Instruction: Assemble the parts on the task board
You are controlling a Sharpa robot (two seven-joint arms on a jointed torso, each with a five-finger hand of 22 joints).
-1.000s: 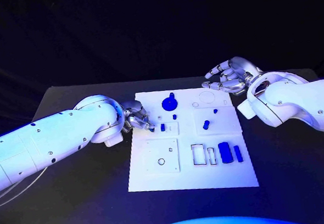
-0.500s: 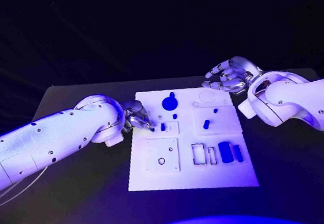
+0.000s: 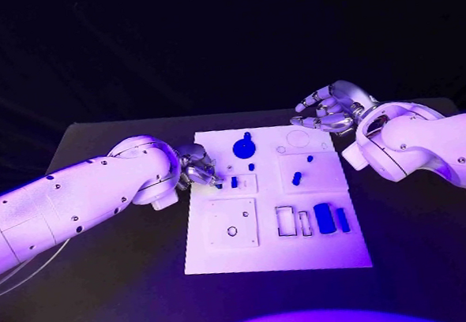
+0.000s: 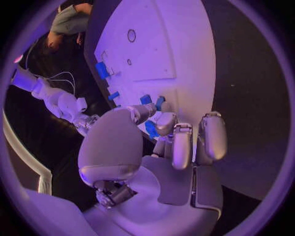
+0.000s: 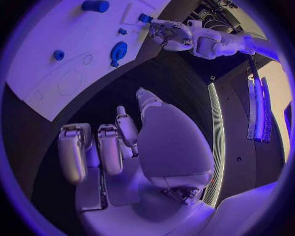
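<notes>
At a black desk (image 3: 113, 303), the robot's left hand (image 3: 197, 168) works at the left edge of the white task board (image 3: 279, 259), fingers (image 4: 182, 147) curled in over a small blue part (image 4: 152, 129) by the recessed square seat near the board's middle row. The left wrist view shows fingertips closed around that piece — it looks pinched, though how firmly cannot be told. The right hand (image 3: 328, 111) hangs above the desk just off the board's far right corner, fingers apart and holding nothing.

Other blue parts lie scattered on the board: a round knob-like piece (image 3: 243, 148) near the far edge, a short peg (image 3: 296, 178) right of centre, and two upright blocks (image 3: 332, 218) beside open rectangular slots (image 3: 292, 221) on the near right.

The step in hand appears to be seating the small piece in its socket. Doing it well likely means keeping the part square to the opening, lowering straight rather than at a tilt, and easing the pinch only once the piece sits flush — a skewed entry could jam it or nudge the board. The idle right hand seems best kept well clear of the parts.
</notes>
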